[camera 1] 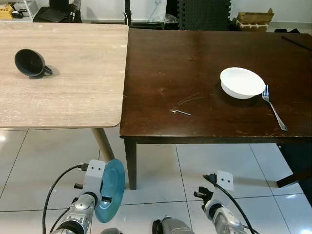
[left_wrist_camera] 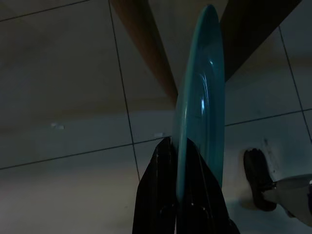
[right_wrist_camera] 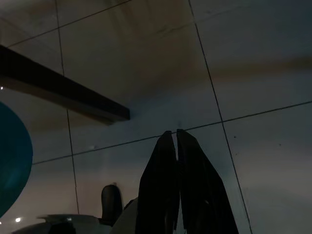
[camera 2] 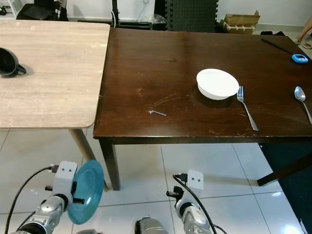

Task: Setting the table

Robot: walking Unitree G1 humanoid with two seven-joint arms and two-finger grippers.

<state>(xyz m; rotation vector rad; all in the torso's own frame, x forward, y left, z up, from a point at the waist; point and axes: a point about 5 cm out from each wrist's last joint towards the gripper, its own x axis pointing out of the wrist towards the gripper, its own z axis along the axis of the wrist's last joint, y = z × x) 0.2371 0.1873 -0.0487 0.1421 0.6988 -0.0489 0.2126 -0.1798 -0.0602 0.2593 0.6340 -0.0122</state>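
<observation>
Left tool (left_wrist_camera: 178, 170) pinches a glossy teal plate (left_wrist_camera: 200, 97) held on edge (right tool (right_wrist_camera: 176, 146) closed, idle).

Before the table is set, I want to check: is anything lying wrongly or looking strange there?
The black cup lies on its side on the light table. A small metal piece, perhaps a hex key, lies loose on the dark table. The left gripper holds the teal plate on edge.

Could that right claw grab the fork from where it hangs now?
Probably not yet. The right claw hangs shut, low over the floor below the table edge, while the fork lies up on top beside the bowl.
</observation>
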